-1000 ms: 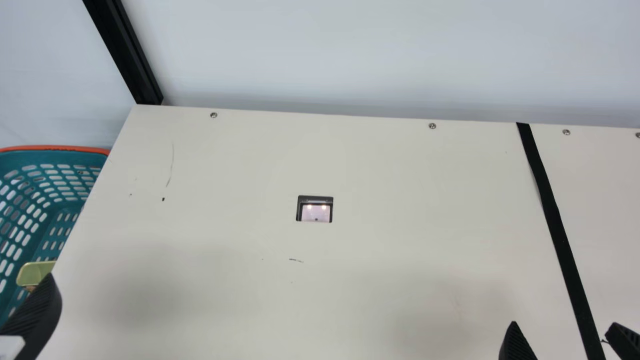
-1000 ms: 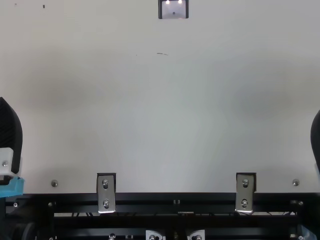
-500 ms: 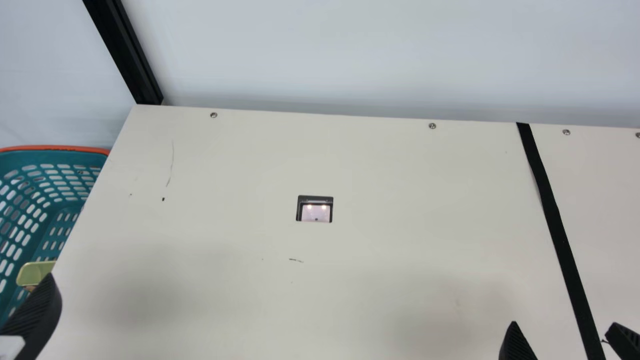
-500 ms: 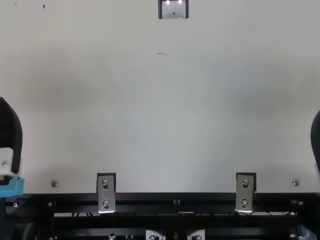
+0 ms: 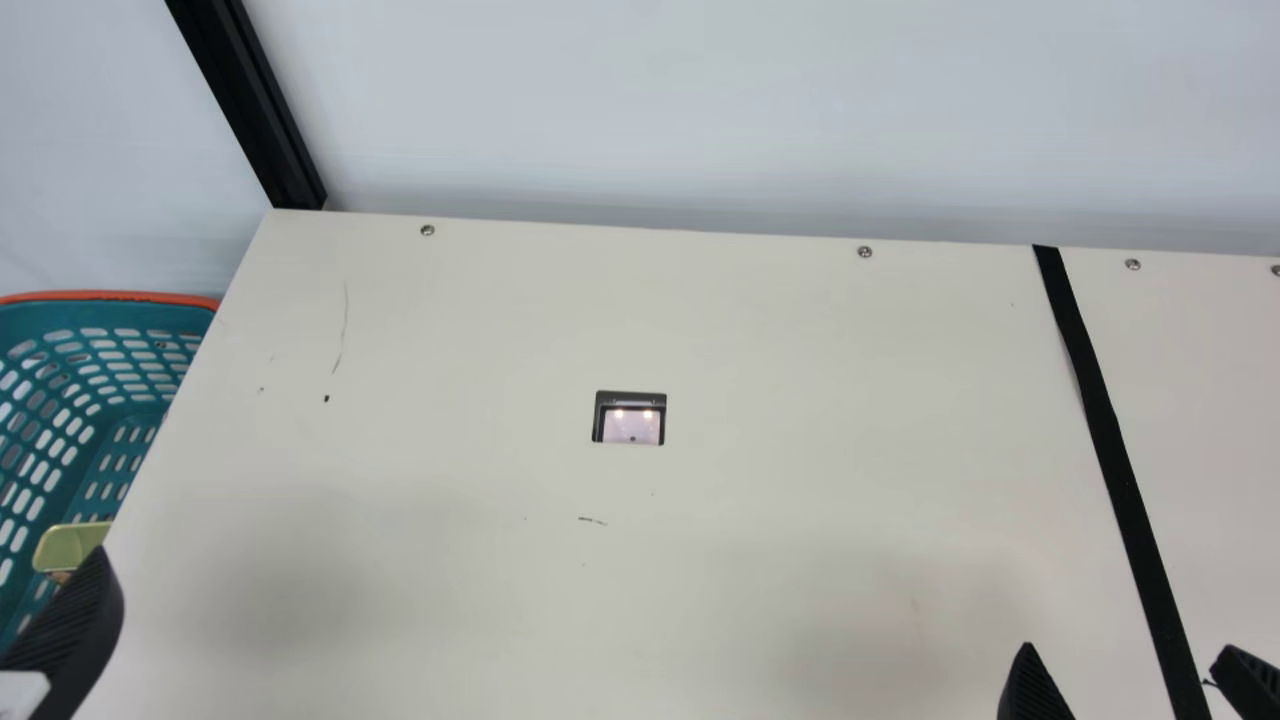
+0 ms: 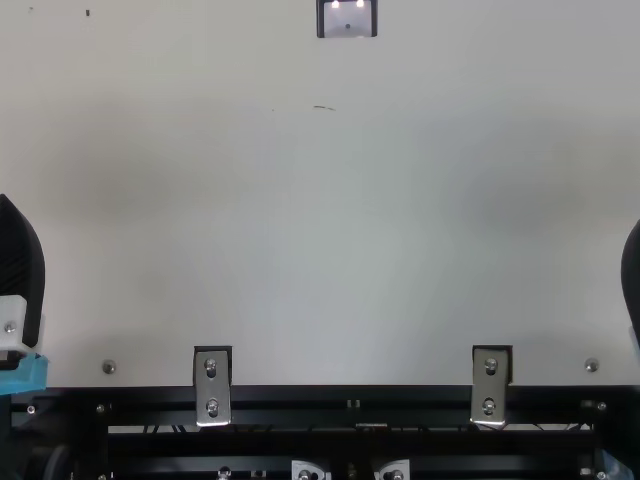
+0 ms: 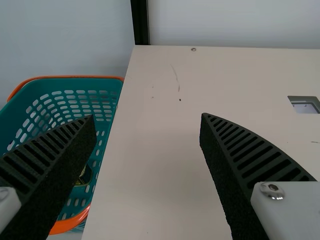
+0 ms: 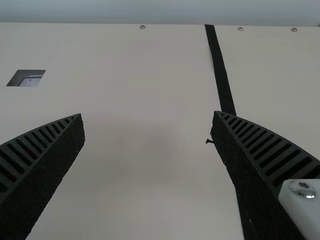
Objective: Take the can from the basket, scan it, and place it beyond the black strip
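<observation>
At the main view's lower left, one finger of my left gripper [image 5: 75,625] shows near the teal basket [image 5: 110,296], which holds a yellow-green item [image 5: 68,547]. My right gripper [image 5: 1128,650] is low on the right, its fingertips either side of the black strip [image 5: 1110,430]. The scanner window [image 5: 632,425] glows mid-table. In the left wrist view my left gripper [image 7: 147,116] stands open and empty; one finger partly covers a dark, rounded item [image 7: 85,176] in the basket, perhaps the can. The right wrist view shows my right gripper [image 8: 148,114] open, holding nothing.
The basket stands beyond the left edge of the cream table [image 5: 450,350]. A pale wall [image 5: 700,110] rises behind the table, with a black post [image 5: 250,100] at its back left corner. Metal brackets [image 6: 212,385] line the near edge.
</observation>
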